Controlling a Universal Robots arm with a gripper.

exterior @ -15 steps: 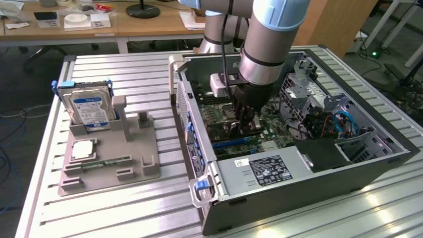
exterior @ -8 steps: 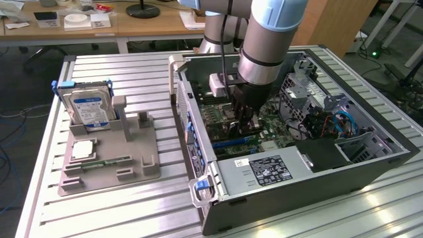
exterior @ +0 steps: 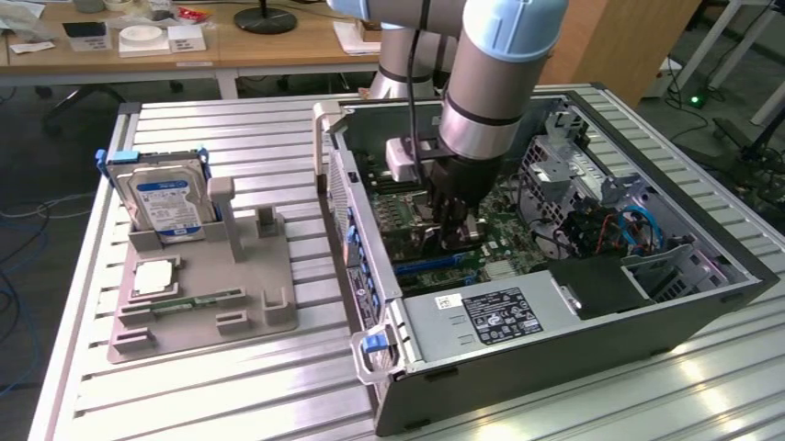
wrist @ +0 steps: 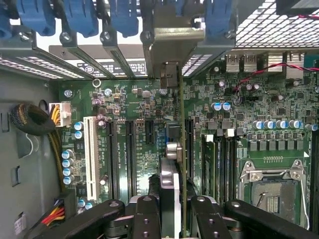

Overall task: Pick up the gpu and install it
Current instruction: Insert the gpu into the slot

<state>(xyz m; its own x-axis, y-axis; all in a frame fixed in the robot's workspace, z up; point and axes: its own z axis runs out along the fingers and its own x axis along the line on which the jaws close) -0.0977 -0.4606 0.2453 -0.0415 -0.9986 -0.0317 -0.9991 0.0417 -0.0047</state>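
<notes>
The gpu (wrist: 173,164) appears edge-on in the wrist view: a thin green board with a black cooler, its silver end bracket (wrist: 172,37) up against the case's rear slot openings. My gripper (wrist: 174,206) is shut on it, with one dark finger (wrist: 146,214) on each face. The card stands upright over the motherboard (wrist: 124,99), in line with the black expansion slots (wrist: 130,149). Whether its edge sits in a slot I cannot tell. In the exterior view my gripper (exterior: 448,225) reaches down inside the open computer case (exterior: 687,303).
A power supply (exterior: 491,317) fills the case's near corner, and cables and a drive cage (exterior: 601,220) sit on the exterior view's right. The bare CPU socket (wrist: 271,184) lies beside the card. A grey holder (exterior: 209,285) outside the case carries a hard drive (exterior: 165,202) and a memory stick (exterior: 197,301).
</notes>
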